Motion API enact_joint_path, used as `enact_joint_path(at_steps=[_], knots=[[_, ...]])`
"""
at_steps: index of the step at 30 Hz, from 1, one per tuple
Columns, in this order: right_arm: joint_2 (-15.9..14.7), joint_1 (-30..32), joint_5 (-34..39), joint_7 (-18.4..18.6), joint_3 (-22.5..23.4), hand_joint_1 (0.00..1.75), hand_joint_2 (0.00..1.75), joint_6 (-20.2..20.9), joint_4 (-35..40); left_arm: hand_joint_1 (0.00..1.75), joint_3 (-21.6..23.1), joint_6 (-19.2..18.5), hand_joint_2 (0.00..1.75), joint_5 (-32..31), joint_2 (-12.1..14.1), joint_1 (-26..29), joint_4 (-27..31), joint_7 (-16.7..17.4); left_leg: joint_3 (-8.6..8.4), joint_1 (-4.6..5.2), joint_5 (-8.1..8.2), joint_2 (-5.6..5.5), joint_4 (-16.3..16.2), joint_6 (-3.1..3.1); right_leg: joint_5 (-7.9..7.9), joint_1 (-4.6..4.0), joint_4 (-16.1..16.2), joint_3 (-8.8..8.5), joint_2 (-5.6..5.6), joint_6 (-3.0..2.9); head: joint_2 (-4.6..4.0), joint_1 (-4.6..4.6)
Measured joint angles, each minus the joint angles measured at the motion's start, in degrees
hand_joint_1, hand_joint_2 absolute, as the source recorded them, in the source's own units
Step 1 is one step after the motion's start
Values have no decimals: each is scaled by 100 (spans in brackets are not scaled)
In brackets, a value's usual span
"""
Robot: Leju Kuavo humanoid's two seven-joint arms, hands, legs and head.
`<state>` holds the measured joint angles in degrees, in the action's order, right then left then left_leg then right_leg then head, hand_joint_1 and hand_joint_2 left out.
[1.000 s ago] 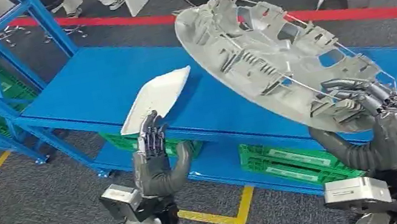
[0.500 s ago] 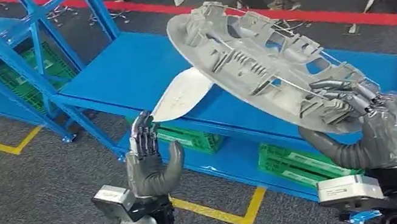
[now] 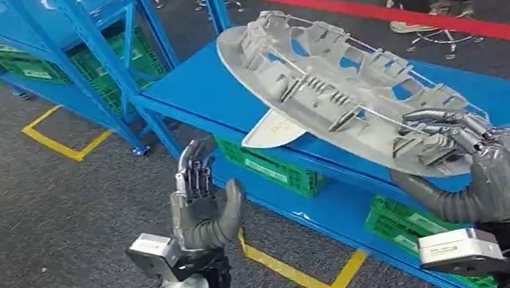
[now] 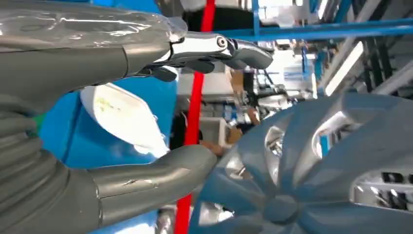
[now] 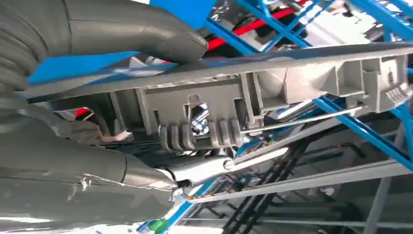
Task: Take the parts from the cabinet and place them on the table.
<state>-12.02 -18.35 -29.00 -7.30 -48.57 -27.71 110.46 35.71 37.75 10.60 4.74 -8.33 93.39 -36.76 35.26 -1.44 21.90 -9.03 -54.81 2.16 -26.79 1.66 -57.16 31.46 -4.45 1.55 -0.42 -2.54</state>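
The wheel cover [image 3: 341,89], a large grey ribbed disc, sits tilted across the centre and right of the head view, its ribbed back face up, above the blue shelf [image 3: 203,90]. The right hand [image 3: 469,162], at lower right, grips its near rim, fingers [image 3: 443,128] curled over the ribs and thumb beneath; the right wrist view shows that rim clamped between thumb and fingers. A single-edge grip on so wide a disc invites sagging, so a level wrist and slow carry seem advisable. A small white part [image 3: 275,129] lies on the shelf beneath the cover, just left of centre. The left hand [image 3: 201,201], at lower centre-left, is raised, fingers apart, holding nothing, near the white part but clear of it; it could steady the cover's free edge.
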Motion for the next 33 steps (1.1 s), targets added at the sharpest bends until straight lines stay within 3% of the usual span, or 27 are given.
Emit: enact_joint_path(at_steps=[1,2,3,4,6,7,8,10,11,12,13,16,18,19,21,22,23,25,26,27,28,30,31,32,33], knots=[[0,-15,13,2,-2,175,175,2,0,0,0,4,175,0,7,11,2,-2,24,0,12,-54,-9,21,15,83,35,-25,98,-49,0,-15],[2,-23,20,11,0,175,175,4,-2,0,0,4,175,0,7,11,2,-2,87,50,103,368,-164,39,22,58,43,-46,170,-74,0,-33],[0,-26,30,22,0,175,175,7,-2,0,0,2,175,0,9,-8,2,-2,287,59,292,678,-540,66,16,39,43,-43,267,-124,0,-120],[0,-23,46,26,0,175,175,11,-2,0,0,-4,175,0,9,-13,2,-2,541,53,508,812,-1035,82,8,16,43,-41,349,-142,0,-135],[0,-24,57,33,-4,175,175,13,0,0,0,-9,175,0,9,-4,2,-2,1017,47,795,871,-1922,86,-12,-12,43,-44,538,-171,0,-142],[0,-24,61,35,-6,175,175,13,-2,0,0,-15,175,0,11,1,2,-2,1087,49,742,871,-2002,75,-20,-20,43,-50,633,-180,0,-151],[0,-24,61,35,-9,175,175,13,-2,0,0,-15,175,2,13,2,2,-2,988,51,576,873,-1778,55,-31,-32,43,-60,711,-180,0,-160],[0,-25,63,39,-9,175,175,13,0,0,0,-15,175,0,15,-1,2,-2,425,78,84,987,-728,-32,-67,-55,46,-108,853,-177,0,-192],[0,-27,63,42,-9,175,175,13,0,0,0,-15,175,0,15,-5,2,-2,136,121,-75,1193,-226,-98,-89,-68,50,-140,912,-171,0,-201],[0,-27,63,42,-7,175,175,13,0,0,0,-15,175,2,15,-18,2,-2,67,207,1,1326,-75,-131,-119,-121,50,-138,958,-130,0,-186],[0,-36,63,44,-9,175,175,13,-2,0,0,-20,175,-7,13,-19,4,-2,88,205,-21,1217,-62,-162,-124,-109,66,-151,992,-107,0,-164],[0,-49,100,42,-13,175,175,22,0,0,0,-20,175,-20,20,-4,6,-2,60,203,-27,1037,11,-228,-158,-127,129,-248,1169,-21,0,-168],[0,-59,136,35,-13,175,175,31,-2,0,0,-20,175,-37,15,-14,7,0,-43,136,-46,933,86,-278,-395,-83,-206,-102,683,1,0,-127],[-4,-67,157,24,-22,175,175,35,-4,0,0,-20,175,-44,11,-23,7,0,-45,137,-40,874,86,-298,-616,-85,-674,121,560,4,0,-85],[-11,-61,175,2,-37,175,175,37,-4,0,0,-22,175,-52,4,-2,7,4,-45,148,-28,727,78,-315,-931,-92,-1586,614,469,30,0,-63],[-11,-61,186,-4,-39,175,175,37,-6,0,0,-24,175,-61,4,6,7,4,-48,150,-25,641,68,-317,-903,-92,-1752,735,464,37,0,-61],[-11,-61,190,-9,-42,175,175,37,-9,0,0,-24,175,-70,4,10,7,7,-59,148,-15,551,58,-317,-715,-89,-1613,717,463,38,0,-59],[-11,-62,210,-15,-44,175,175,48,-11,0,0,-24,175,-79,2,9,7,9,-95,136,20,348,16,-290,-70,-58,-649,341,381,25,0,-55],[-11,-63,223,-26,-46,175,175,57,-11,0,0,-24,175,-85,2,9,7,9,-101,129,52,272,-18,-269,146,-27,-134,158,171,14,0,-52],[-11,-57,240,-37,-57,175,175,66,-22,0,0,-24,175,-90,0,2,7,11,-60,146,48,213,-29,-243,44,0,-98,109,-119,10,0,-44],[-11,-66,245,-53,-59,175,175,70,-20,0,0,-24,175,-94,2,-11,4,15,-4,121,34,126,-76,-218,11,1,52,35,-102,-7,0,-41],[-11,-69,249,-66,-59,175,175,87,-24,0,0,-18,175,-112,4,8,7,15,48,64,-24,-14,-26,-128,15,-49,12,8,29,-51,0,-35],[-11,-74,262,-74,-59,175,175,90,-24,0,0,-4,175,-114,9,12,7,15,57,85,-37,-98,-24,-96,36,-30,58,-17,104,-83,0,-44],[-9,-77,271,-81,-59,175,175,96,-24,0,0,9,175,-118,20,15,11,15,70,106,13,137,-81,-83,59,13,117,-73,208,-120,0,-57],[-9,-68,295,-87,-57,175,175,101,-26,0,0,17,175,-127,20,-11,18,15,161,154,125,499,-290,-45,60,3,149,-107,268,-149,0,-140]])
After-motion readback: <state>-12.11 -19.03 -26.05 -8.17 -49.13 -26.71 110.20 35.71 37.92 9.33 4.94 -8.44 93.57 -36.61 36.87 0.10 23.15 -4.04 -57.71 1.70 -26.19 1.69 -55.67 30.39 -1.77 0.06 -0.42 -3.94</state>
